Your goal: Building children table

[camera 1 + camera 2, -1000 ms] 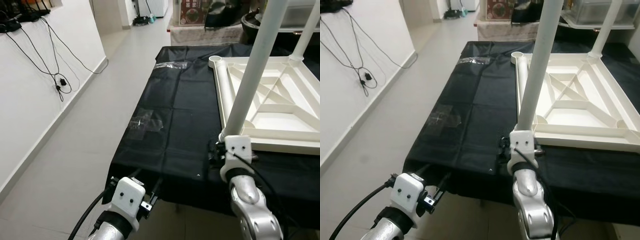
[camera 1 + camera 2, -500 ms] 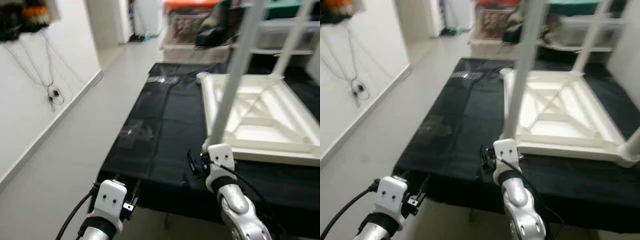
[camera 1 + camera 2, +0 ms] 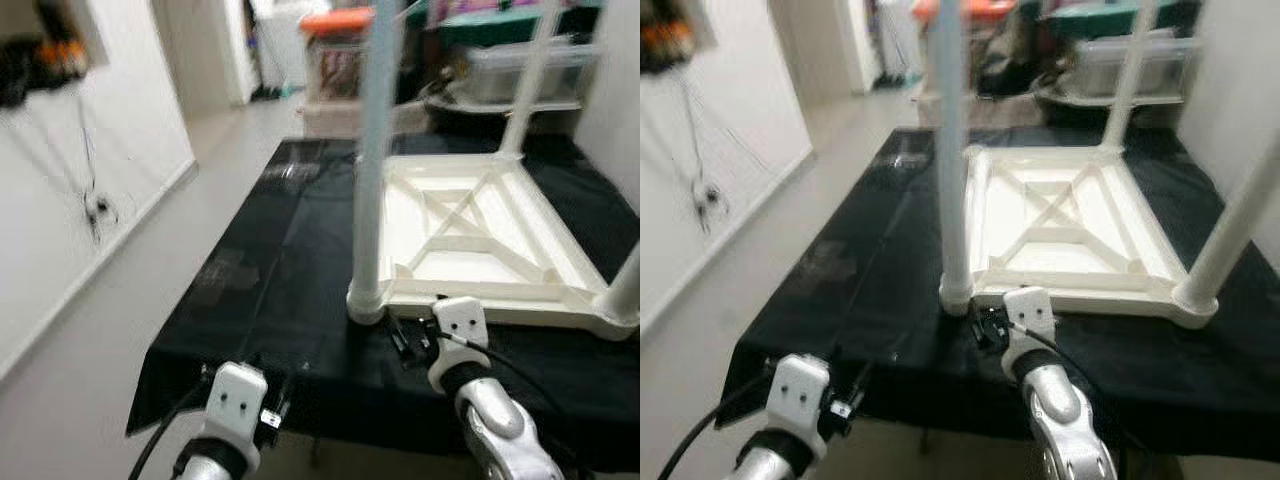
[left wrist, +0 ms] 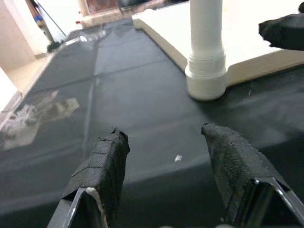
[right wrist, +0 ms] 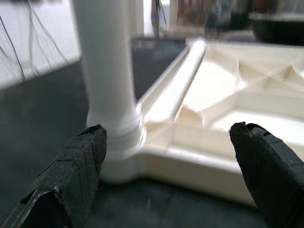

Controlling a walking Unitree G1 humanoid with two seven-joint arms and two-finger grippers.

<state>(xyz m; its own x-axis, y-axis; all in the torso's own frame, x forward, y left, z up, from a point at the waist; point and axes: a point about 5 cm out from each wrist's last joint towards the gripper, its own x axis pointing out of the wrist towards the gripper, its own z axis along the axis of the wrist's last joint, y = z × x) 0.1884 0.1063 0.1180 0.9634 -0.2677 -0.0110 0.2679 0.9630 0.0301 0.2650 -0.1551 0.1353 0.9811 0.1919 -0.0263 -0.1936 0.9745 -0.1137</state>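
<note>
Children's table (image 3: 1065,225): a white plastic table lies upside down on the black cloth (image 3: 870,290), its ribbed underside facing up, toward the side of the cloth on your right.
Near leg (image 3: 952,170): it stands upright from the table's corner nearest your left, its collar resting on the cloth.
Right gripper (image 5: 166,156): it sits at the near edge of the upturned table, just beside that near leg; its two black fingers (image 5: 78,159) are spread wide, one by the leg's collar and the other across the white frame, and they hold nothing.
Left gripper (image 4: 164,156): it hovers low at the cloth's near edge, well apart from the table; its fingers are parted with only black cloth between them (the near leg stands beyond them).
Legs, counted: you can see three upright white legs – the near one, a second (image 3: 1230,235) at the near corner on your right, and a third (image 3: 1127,70) at the far corner.
Clear plastic: two see-through scraps lie flat on the cloth, one (image 3: 222,275) nearer you and one (image 3: 290,172) at the far end.
Writing: none can be read; the pictures are blurred.
Surroundings: a pale tiled floor (image 3: 120,300) runs along your left beside a white wall (image 3: 60,190) with dark cables (image 3: 95,200) hanging on it, and storage boxes (image 3: 500,70) stand past the table.
</note>
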